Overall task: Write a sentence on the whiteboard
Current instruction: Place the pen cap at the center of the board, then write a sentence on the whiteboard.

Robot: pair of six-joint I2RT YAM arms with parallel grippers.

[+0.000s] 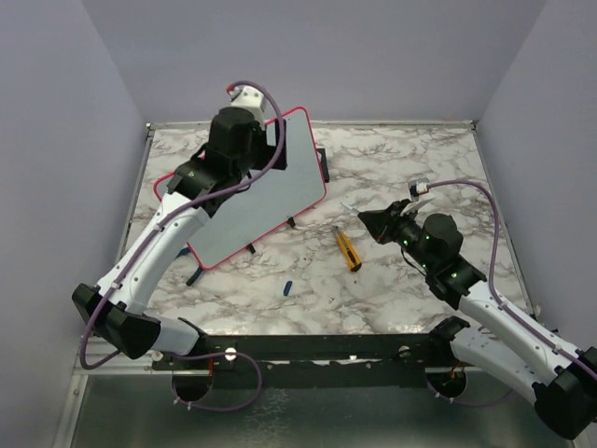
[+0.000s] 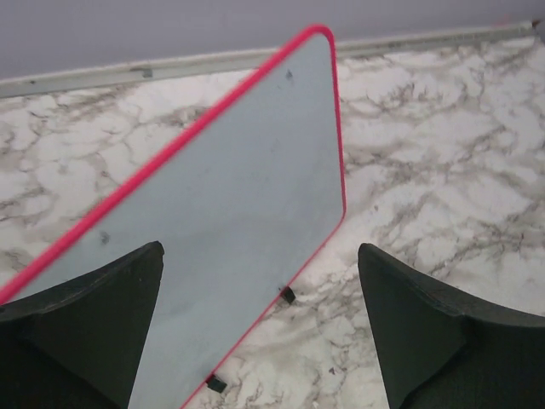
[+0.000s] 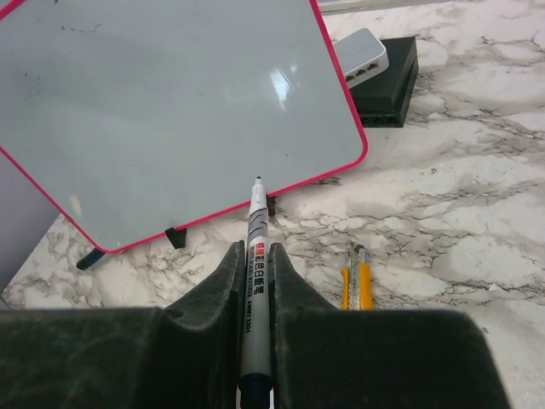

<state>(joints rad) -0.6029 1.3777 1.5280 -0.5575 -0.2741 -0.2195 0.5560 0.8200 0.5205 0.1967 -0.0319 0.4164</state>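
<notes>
Two arms to log. The whiteboard (image 1: 269, 203) stands on small black feet on the marble table (image 1: 424, 168); it has a red frame and a pale surface with only faint specks. Your left gripper (image 2: 260, 260) hangs over the whiteboard's far edge, fingers spread wide with nothing between them. Your right gripper (image 3: 255, 253), off the whiteboard's right side, pinches a marker (image 3: 255, 285), its bare tip pointing at the whiteboard's near corner, apart from it. A yellow utility knife (image 1: 348, 248) and a blue cap (image 1: 287, 287) lie near the whiteboard's front edge.
</notes>
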